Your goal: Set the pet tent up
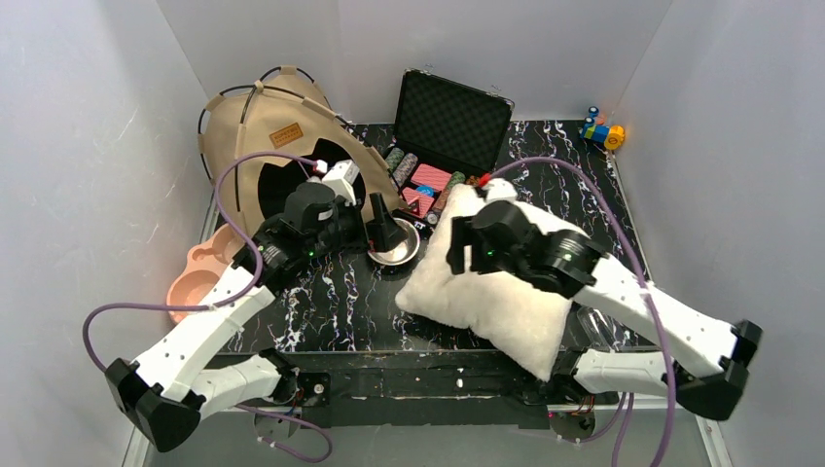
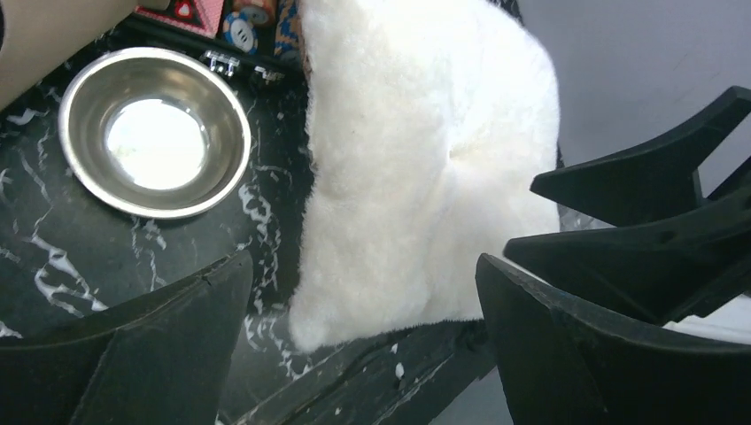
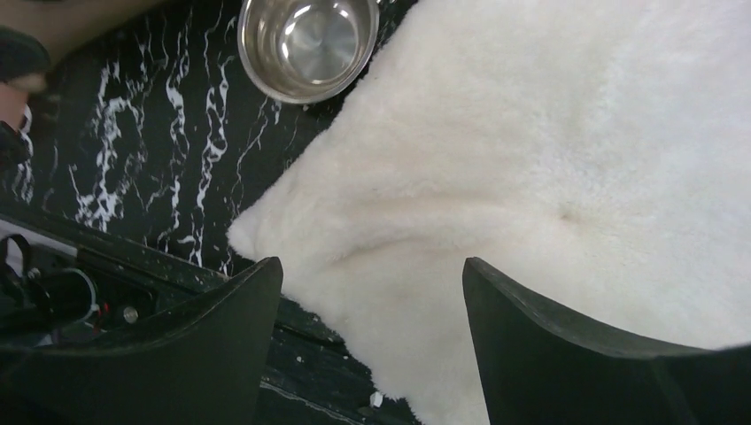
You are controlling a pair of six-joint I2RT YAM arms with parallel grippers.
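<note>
The pet tent point(image 1: 263, 122) stands at the back left of the table, tan fabric with thin black poles, a brown label patch and a dark arched entrance facing the arms. A corner of its fabric shows in the left wrist view point(image 2: 44, 35). My left gripper point(image 1: 384, 232) point(image 2: 363, 297) hangs open in front of the entrance, above the table beside a steel bowl, with nothing between its fingers. My right gripper point(image 1: 457, 248) point(image 3: 372, 288) is open well above the near-left part of a fluffy white cushion point(image 1: 496, 302) point(image 3: 549, 159) and holds nothing.
A steel bowl point(image 1: 394, 250) point(image 2: 155, 133) sits between tent and cushion. An open black case point(image 1: 452, 117) with poker chips and cards stands at the back. A peach double pet dish point(image 1: 199, 277) lies off the left edge. A small colourful toy point(image 1: 603, 133) is at the back right.
</note>
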